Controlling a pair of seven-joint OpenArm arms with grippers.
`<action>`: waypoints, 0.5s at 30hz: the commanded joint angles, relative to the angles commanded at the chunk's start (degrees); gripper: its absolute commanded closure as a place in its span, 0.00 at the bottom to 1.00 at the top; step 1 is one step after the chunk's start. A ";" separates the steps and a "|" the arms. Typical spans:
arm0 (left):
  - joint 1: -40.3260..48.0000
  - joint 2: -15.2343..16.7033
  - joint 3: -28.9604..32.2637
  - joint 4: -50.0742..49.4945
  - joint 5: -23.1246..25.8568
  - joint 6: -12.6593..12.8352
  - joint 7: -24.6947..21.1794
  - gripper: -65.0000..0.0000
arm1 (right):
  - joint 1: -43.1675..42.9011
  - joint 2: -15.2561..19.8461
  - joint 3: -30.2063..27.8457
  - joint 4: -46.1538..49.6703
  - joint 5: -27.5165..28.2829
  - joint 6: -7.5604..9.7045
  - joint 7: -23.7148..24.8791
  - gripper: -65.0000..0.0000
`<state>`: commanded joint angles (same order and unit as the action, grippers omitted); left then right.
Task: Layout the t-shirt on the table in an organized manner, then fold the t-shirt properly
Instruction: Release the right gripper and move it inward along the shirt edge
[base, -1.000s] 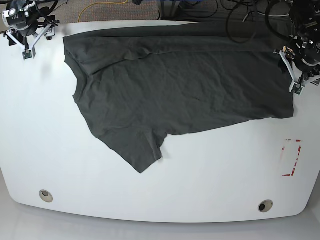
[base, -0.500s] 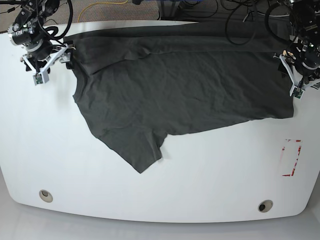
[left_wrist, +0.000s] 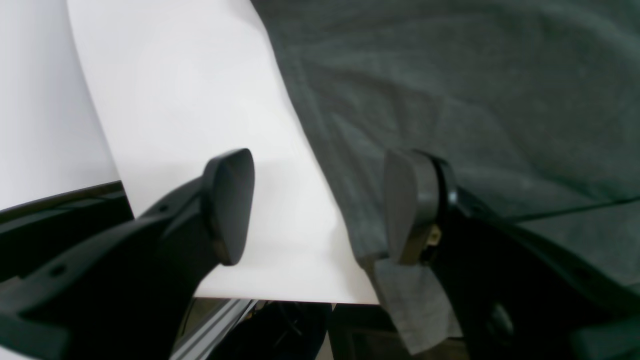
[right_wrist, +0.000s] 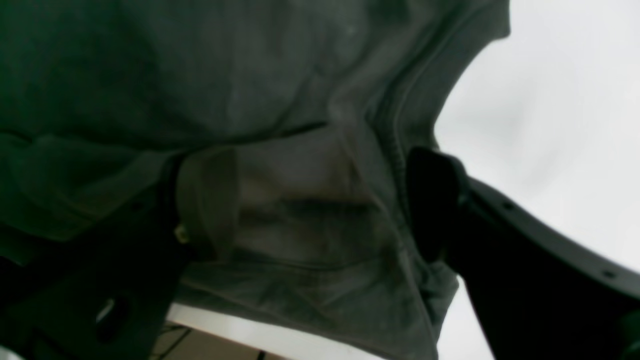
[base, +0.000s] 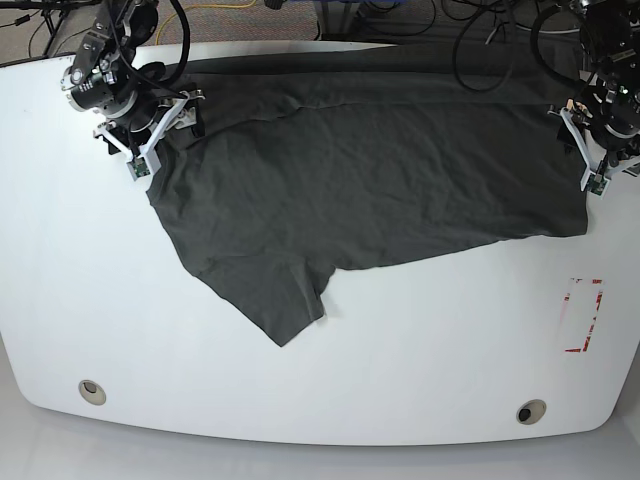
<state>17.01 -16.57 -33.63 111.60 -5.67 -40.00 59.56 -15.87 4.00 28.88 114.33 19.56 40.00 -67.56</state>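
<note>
One t-shirt (base: 370, 170) — flat on table (base: 400, 370)

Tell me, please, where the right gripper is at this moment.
In the base view the right gripper sits at the upper left, open over the t-shirt's neck end near the table's far edge.

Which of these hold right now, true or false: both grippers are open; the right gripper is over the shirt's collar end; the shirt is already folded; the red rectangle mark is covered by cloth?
1. Both grippers are open: true. The left gripper and right gripper both show spread jaws.
2. Right gripper over the collar end of the t-shirt: true.
3. Shirt already folded: false; it lies spread out, wrinkled.
4. The red rectangle mark is covered: false; it sits bare on the table.
</note>
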 joint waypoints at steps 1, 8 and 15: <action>0.00 0.09 0.00 0.00 0.00 0.00 0.00 0.42 | 0.09 0.00 -0.35 -0.09 -0.44 0.00 0.09 0.33; 0.09 0.09 0.00 0.00 0.00 0.00 0.00 0.42 | 0.00 0.00 -1.93 -1.14 -1.32 0.00 1.05 0.43; -0.09 0.18 0.09 0.00 0.00 0.00 0.00 0.42 | -0.09 -0.70 -1.93 -1.14 -1.32 0.00 1.05 0.60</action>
<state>16.92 -16.40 -33.54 111.60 -5.67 -40.00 59.56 -15.96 3.30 26.95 113.19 18.24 40.00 -66.51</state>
